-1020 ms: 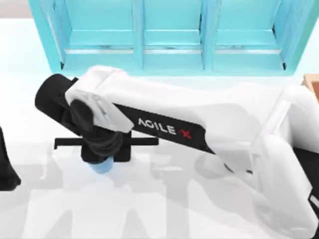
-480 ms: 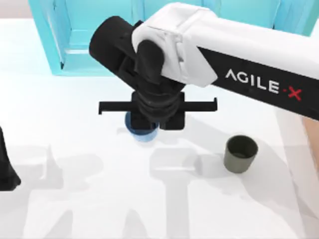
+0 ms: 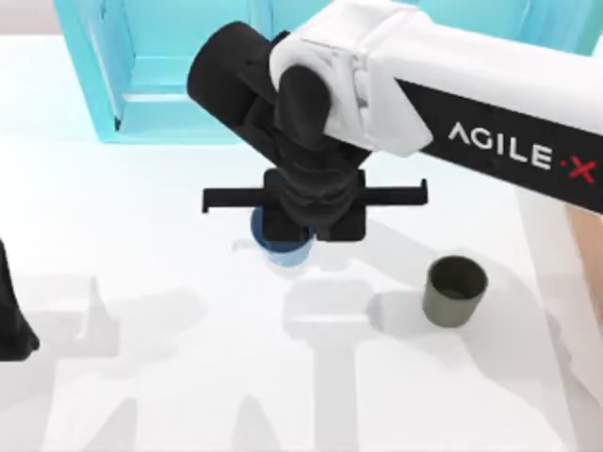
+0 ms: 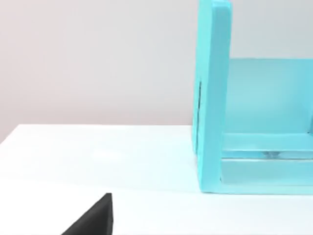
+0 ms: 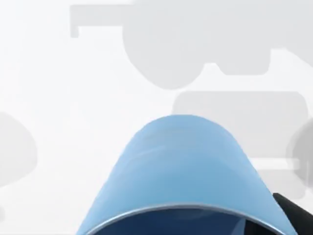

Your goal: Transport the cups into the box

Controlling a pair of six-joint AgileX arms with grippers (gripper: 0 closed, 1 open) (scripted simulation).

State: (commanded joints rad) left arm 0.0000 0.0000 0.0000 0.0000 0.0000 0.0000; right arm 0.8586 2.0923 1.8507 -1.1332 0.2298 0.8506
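Your right end effector [image 3: 283,240] hangs mid-counter over the blue cup [image 3: 280,247], seemingly clamped on it; olive-grey cup [image 3: 455,290] stands toward the right edge.

You're looking at a rendered simulation, not a real room. The white counter [image 3: 141,377] is featureless (flat shadows), with a plain turquoise shelf unit [image 3: 170,85] behind.

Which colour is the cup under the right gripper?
Bright blue cup, clearest in the right wrist view.
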